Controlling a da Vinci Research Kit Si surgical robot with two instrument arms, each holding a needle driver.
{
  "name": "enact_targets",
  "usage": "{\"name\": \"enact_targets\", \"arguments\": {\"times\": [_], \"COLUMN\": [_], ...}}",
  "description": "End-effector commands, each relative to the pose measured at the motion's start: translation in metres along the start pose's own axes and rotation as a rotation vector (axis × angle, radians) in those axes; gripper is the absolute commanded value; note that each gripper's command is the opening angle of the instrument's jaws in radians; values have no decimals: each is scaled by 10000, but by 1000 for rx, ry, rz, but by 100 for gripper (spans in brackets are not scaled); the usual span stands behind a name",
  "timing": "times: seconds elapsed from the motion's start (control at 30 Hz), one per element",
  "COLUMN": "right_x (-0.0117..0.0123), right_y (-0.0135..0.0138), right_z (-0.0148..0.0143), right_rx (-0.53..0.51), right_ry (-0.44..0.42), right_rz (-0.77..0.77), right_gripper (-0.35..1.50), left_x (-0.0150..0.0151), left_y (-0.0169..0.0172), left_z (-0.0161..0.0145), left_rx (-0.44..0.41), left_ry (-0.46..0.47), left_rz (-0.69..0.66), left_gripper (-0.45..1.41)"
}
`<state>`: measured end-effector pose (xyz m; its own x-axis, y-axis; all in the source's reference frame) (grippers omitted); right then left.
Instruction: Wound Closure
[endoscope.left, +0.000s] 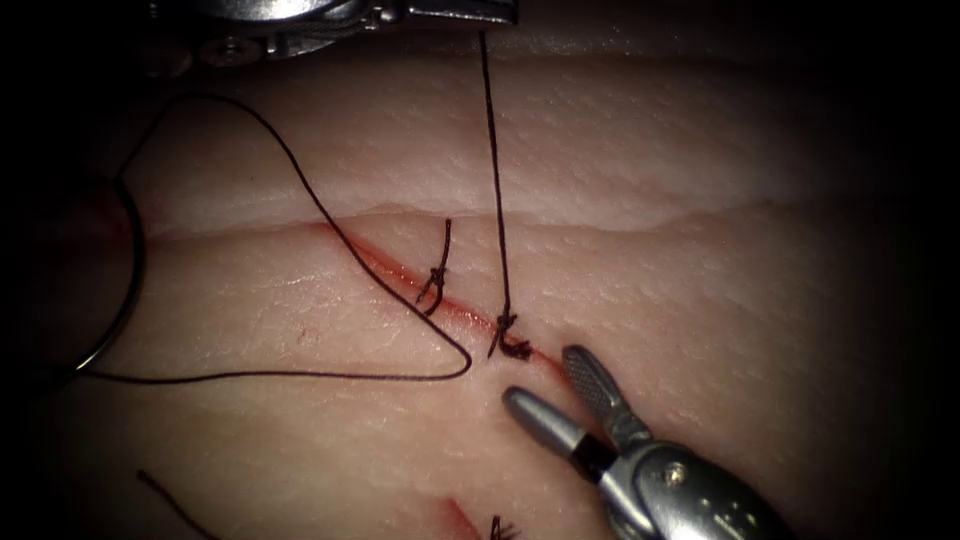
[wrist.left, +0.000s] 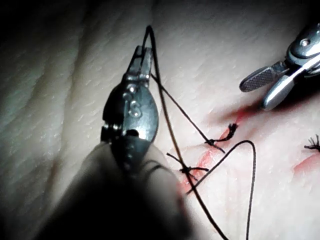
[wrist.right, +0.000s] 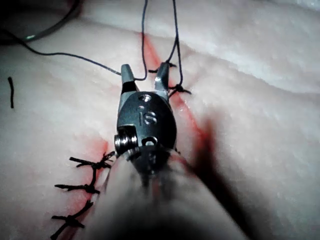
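Right tool (endoscope.left: 548, 382) jaws spread, empty, by knot (endoscope.left: 510, 343), left tool (wrist.left: 144, 56) apparently clamping thread (endoscope.left: 495, 190), needle (endoscope.left: 125, 290) lying left.

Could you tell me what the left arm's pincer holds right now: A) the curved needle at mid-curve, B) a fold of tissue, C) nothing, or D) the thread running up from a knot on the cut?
D: the left pincer is shut on the thread, which runs taut to the knot on the cut.
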<state>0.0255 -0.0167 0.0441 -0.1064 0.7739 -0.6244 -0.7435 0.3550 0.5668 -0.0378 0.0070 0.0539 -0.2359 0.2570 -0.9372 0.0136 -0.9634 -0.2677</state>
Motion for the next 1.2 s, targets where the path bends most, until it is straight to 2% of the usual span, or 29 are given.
{"name": "enact_targets", "arguments": {"times": [0.03,0.13,0.23,0.33,0.57,0.8,1.2], "right_x": [12,19,16,6,-16,-13,-17], "right_y": [9,26,40,48,40,22,15], "right_z": [22,41,62,79,107,119,135], "right_rx": [0,-6,-15,-25,-9,51,44], "right_ry": [-8,-49,-105,-150,-188,-193,-180], "right_rz": [22,35,28,14,6,-24,-65], "right_gripper": [84,113,128,133,135,135,131], "left_x": [1,4,4,3,3,3,10], "left_y": [-2,2,4,4,5,6,16], "left_z": [8,11,11,11,13,14,21], "left_rx": [-3,-6,-6,-4,-6,-5,-18], "left_ry": [5,7,7,8,5,4,6], "left_rz": [2,9,10,11,18,19,20], "left_gripper": [-45,-45,-45,-45,-45,-45,-45]}}
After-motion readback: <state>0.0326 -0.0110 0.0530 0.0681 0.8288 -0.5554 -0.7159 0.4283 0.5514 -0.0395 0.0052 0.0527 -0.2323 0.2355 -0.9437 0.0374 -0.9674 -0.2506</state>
